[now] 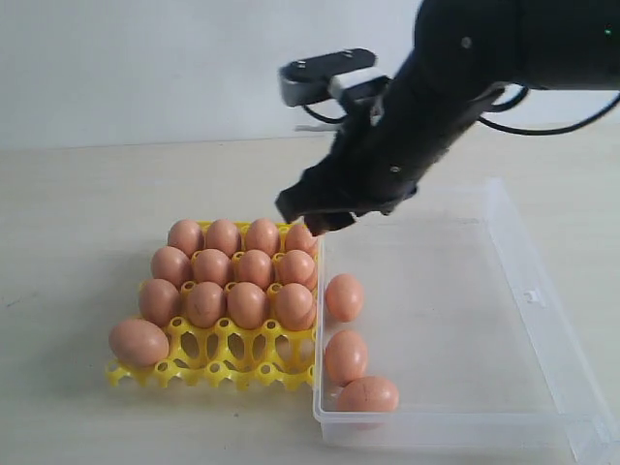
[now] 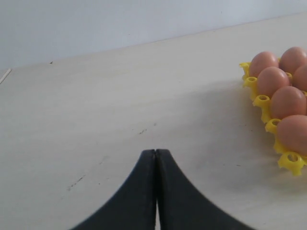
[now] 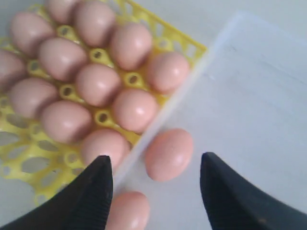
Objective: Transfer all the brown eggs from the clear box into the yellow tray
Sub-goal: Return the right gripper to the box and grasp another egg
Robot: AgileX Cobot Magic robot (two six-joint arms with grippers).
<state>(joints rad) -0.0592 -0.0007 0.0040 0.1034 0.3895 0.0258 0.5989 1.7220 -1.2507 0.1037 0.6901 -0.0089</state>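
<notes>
Three brown eggs (image 1: 367, 394) line the clear box (image 1: 446, 329) beside the yellow tray (image 1: 208, 371); right jaws apart, left jaws together.

no readable text, labels or numbers

Most of box (image 1: 455, 291) floor bare, open from above. Three eggs (image 1: 344, 296) line the wall nearest the tray (image 1: 232, 373), which crowds that side.

Right arm (image 1: 441, 107) angled down, jaws wide; left jaws pressed together
</notes>
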